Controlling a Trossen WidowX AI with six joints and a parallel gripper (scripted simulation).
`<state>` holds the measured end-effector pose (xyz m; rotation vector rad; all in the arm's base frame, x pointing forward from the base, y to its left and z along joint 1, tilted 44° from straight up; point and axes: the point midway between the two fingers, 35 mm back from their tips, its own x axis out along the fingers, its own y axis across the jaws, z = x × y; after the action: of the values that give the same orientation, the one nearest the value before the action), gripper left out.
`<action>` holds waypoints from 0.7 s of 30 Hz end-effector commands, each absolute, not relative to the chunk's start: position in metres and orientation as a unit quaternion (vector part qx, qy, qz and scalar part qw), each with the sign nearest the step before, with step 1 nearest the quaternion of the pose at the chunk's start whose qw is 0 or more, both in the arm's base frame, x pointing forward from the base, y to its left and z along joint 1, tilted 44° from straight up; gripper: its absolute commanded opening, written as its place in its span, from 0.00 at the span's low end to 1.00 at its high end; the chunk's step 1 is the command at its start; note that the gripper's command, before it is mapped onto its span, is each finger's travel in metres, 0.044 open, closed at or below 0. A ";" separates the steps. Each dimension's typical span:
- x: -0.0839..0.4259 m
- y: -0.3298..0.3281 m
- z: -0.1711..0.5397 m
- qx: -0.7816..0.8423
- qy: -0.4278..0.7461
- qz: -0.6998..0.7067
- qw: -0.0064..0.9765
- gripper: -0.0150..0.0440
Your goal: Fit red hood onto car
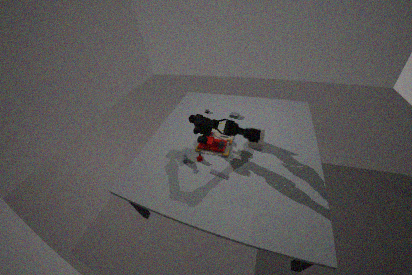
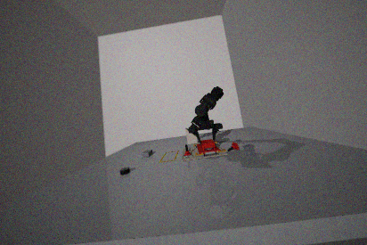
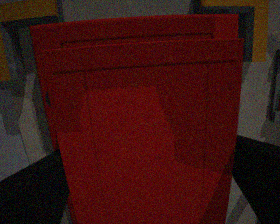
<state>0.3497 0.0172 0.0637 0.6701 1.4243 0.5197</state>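
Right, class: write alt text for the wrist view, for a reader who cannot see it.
A red hood fills most of the frame, clamped between the dark fingers of the gripper at the lower corners. Behind its top edge, yellow jig corners and pale table show dimly.

Red hood [image 3: 140, 135] fills most of the wrist view, clamped between two dark fingers at the lower left and lower right. Yellow-edged jig corners [image 3: 234, 10] show beyond its top edge.
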 end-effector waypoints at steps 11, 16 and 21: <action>0.351 0.014 0.067 0.296 0.631 0.232 0.679 0.25; 0.351 0.015 0.066 0.297 0.631 0.232 0.678 0.25; 0.351 0.016 0.065 0.297 0.631 0.232 0.678 0.25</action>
<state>0.3503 0.0157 0.0654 0.6662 1.4198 0.5221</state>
